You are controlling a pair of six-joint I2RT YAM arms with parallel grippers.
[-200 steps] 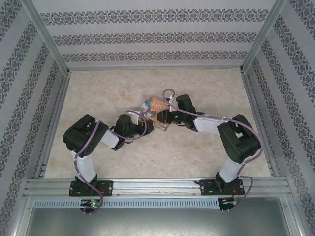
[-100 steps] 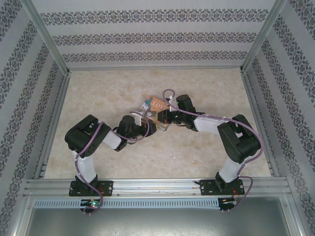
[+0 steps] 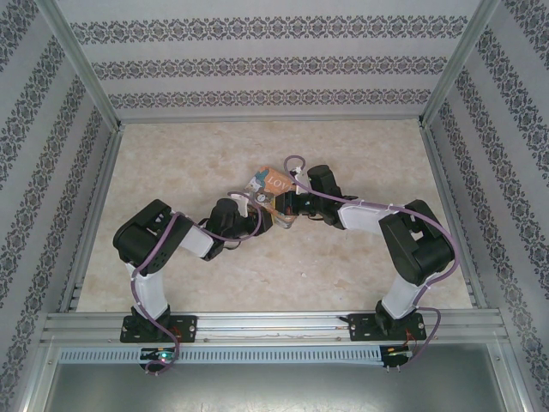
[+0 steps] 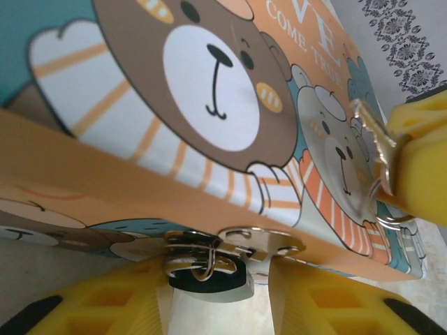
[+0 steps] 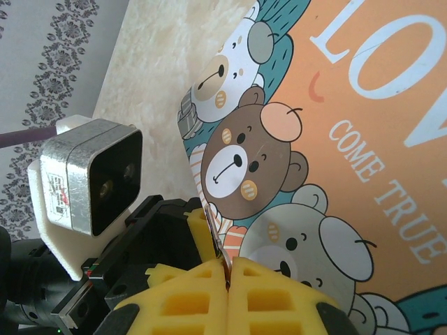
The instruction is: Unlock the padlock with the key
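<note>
At the bottom centre of the left wrist view, the small dark-bodied padlock with a silvery shackle hangs from the metal hasp of the orange cartoon-bear tin. The left gripper has its yellow foam fingers on either side of the padlock body, close against it, though I cannot tell whether they pinch it. At the bottom of the right wrist view, the right gripper is pressed together on the thin metal key, near the tin.
</note>
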